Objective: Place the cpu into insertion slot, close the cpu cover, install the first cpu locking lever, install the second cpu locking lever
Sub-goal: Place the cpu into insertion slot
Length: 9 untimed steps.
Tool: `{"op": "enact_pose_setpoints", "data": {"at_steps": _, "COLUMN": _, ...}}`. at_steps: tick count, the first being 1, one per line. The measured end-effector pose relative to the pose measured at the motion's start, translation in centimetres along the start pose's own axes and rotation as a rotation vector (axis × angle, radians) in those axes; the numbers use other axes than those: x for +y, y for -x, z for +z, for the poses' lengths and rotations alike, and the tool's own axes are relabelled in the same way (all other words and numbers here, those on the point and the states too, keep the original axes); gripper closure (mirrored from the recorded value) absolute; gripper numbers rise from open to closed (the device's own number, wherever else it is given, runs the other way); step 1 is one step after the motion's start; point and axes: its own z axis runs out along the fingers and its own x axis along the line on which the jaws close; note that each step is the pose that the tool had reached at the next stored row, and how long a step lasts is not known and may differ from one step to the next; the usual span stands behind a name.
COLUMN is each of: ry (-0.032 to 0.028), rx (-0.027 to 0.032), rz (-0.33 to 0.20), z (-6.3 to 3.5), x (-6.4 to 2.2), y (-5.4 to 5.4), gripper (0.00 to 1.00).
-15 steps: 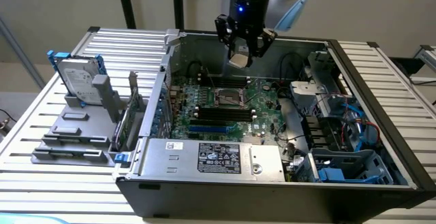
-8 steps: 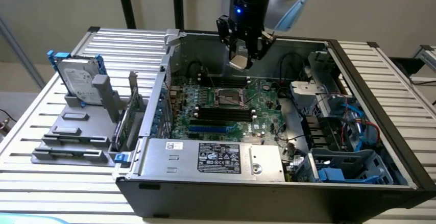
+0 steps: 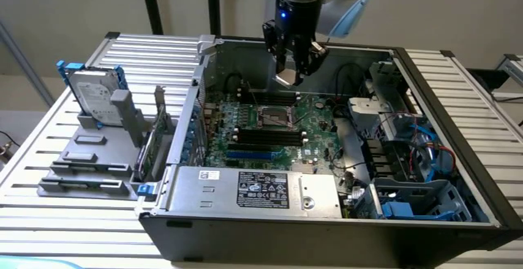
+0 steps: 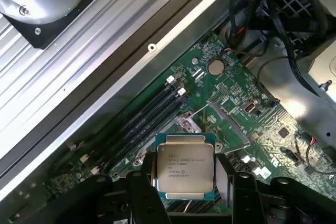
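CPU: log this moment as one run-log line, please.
gripper: shut on cpu | cpu: held above motherboard | insertion slot: empty, cpu not seated

Two cameras: one far and high, one riding just behind the gripper [image 3: 291, 73].

The exterior view stands outside the open computer case [image 3: 327, 232], well apart from the gripper, and looks down at a slant on all of it. The wrist view looks past the fingers [image 4: 146, 196], close to the cpu [image 4: 185, 169] held between them, down to the green board [image 4: 252, 129] under the gripper. Both views share this board, its memory slots [image 4: 139, 124] and the cpu.
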Motion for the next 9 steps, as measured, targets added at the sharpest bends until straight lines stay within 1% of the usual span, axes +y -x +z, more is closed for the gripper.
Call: {"op": "enact_pose_setpoints", "data": {"at_steps": 9, "ry": 0.003, "rx": -0.0142, "rz": 0.164, "z": 0.58, "x": -0.05, "y": 0.01, "gripper": 0.45}}
